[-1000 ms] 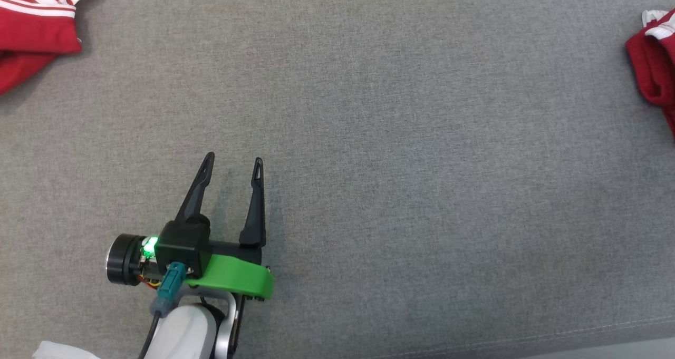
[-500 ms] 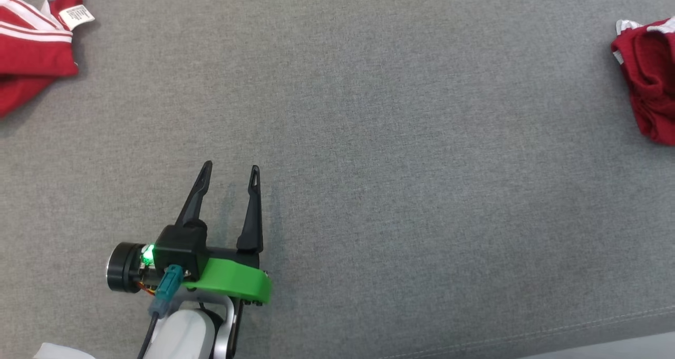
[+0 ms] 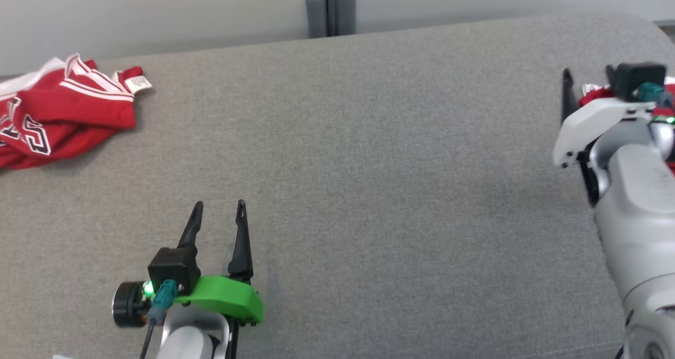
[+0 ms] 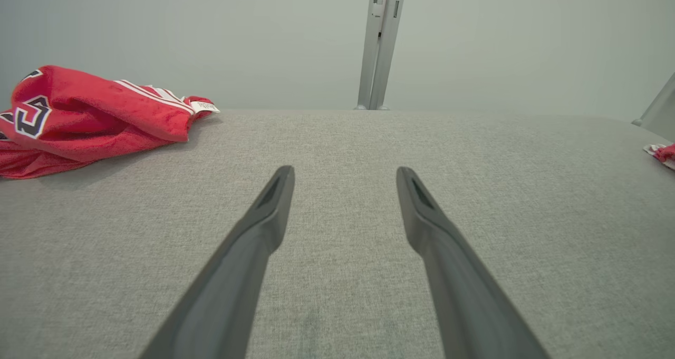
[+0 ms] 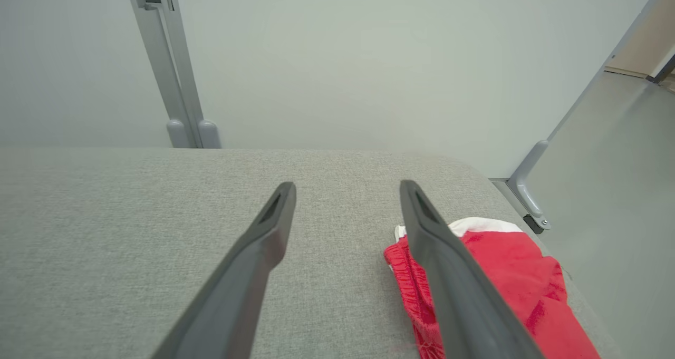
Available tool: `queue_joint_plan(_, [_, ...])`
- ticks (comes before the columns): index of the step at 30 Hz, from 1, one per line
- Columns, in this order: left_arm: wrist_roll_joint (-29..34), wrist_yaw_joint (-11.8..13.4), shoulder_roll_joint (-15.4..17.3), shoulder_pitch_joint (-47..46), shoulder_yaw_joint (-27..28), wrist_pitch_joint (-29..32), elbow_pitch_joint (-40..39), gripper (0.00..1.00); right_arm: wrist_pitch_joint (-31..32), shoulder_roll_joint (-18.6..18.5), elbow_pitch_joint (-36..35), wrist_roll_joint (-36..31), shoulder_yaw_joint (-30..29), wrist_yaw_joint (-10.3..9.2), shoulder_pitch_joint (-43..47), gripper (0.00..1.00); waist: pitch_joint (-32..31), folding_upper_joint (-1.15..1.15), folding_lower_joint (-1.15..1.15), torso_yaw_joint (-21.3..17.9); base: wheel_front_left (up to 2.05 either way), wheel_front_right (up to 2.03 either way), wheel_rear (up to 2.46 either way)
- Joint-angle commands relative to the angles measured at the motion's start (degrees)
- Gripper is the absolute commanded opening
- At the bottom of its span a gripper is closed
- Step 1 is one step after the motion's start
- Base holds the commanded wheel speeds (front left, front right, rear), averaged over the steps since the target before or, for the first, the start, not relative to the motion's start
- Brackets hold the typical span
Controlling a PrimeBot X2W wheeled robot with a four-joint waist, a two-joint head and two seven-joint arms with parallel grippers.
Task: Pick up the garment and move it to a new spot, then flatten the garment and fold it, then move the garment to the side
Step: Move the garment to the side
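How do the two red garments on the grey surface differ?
The left garment bears dark lettering, white stripes and a label; the right garment is plain red with a white edge. The left garment lies far from the left gripper; the right garment lies close by the right gripper. Both are red and crumpled.

Left tool [image 3: 219,203] and right tool [image 5: 346,186] both have fingers spread wide apart
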Motion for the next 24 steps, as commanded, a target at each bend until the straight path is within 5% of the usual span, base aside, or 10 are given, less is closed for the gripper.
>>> queue_joint_plan(1, [-0.7, 0.3, 0.0, 1.5, 0.7, -0.5, 0.9, 1.00, -0.7, 1.5, -0.8, 1.2, 1.2, -0.10, 2.4, 1.00, -6.4, 0.00, 0.00, 3.0, 0.00, 0.00, 0.00])
queue_joint_plan(9, [-1.4, -0.1, 0.2, 4.9, 1.7, -1.9, 4.0, 1.00, -2.0, 7.5, -13.9, 8.6, 6.8, -0.10, 17.2, 1.00, -9.4, 0.00, 0.00, 5.2, 0.00, 0.00, 0.00])
queue_joint_plan(24, [-2.1, 0.2, -1.0, 9.9, 2.2, -2.3, 3.3, 1.00, -0.6, 8.8, -43.6, 18.8, 10.8, -0.09, 46.1, 1.00, -11.2, 0.00, 0.00, 6.9, 0.00, 0.00, 0.00])
